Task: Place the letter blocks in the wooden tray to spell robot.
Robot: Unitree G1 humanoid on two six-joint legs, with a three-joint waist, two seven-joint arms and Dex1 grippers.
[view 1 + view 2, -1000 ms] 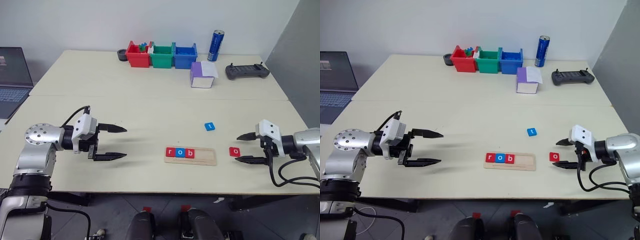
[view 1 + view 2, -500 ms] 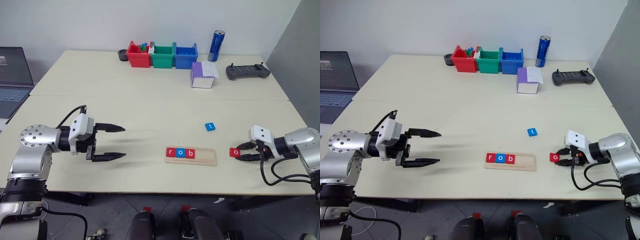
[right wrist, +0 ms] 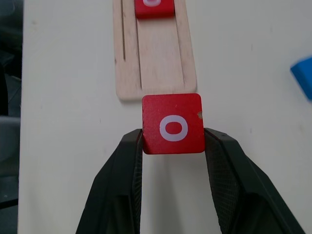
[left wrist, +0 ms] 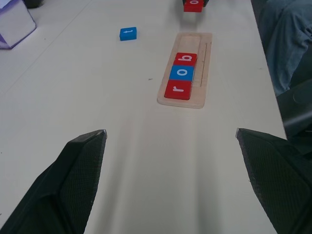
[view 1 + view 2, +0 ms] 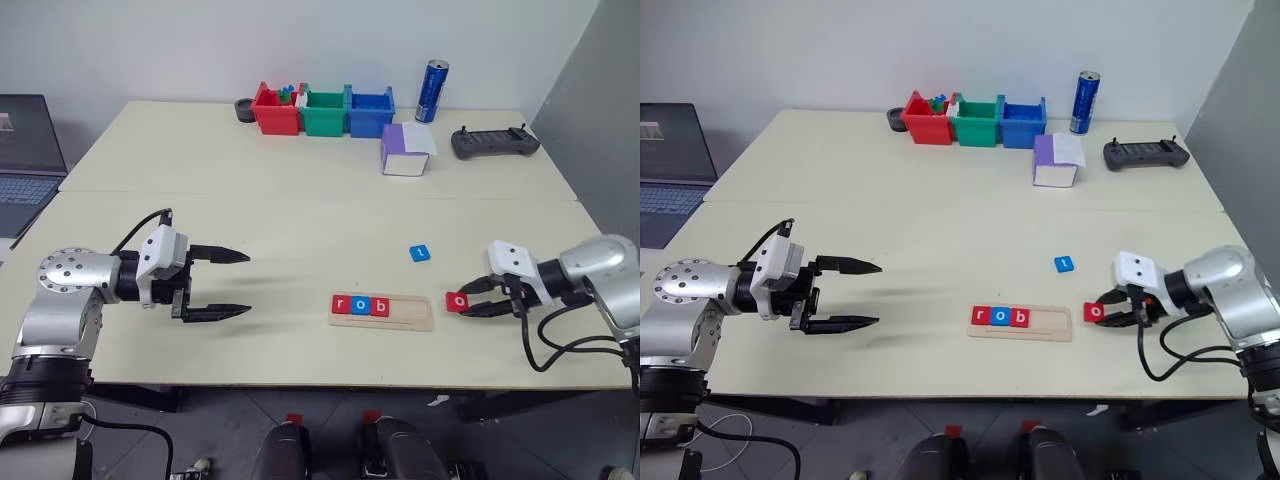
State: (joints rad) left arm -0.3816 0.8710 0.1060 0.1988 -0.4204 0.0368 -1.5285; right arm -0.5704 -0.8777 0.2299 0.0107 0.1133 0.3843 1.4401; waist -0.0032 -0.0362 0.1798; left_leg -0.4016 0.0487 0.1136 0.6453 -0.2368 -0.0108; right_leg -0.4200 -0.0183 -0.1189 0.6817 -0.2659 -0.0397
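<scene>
Red o block (image 3: pixel 172 124) pinched in right hand (image 3: pixel 173 146), beside wooden tray (image 3: pixel 155 63).

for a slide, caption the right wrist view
Right fingers pinch the red o block just short of the tray.

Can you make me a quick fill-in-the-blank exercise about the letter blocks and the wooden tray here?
1. The wooden tray so far holds blocks spelling ____.
2. The right tool is shut on a red block bearing the letter ____.
3. The loose block lying on the table behind the tray is coloured ____.
4. The left tool holds nothing; its jaws are ____.

Missing words: rob; o; blue; open
</scene>
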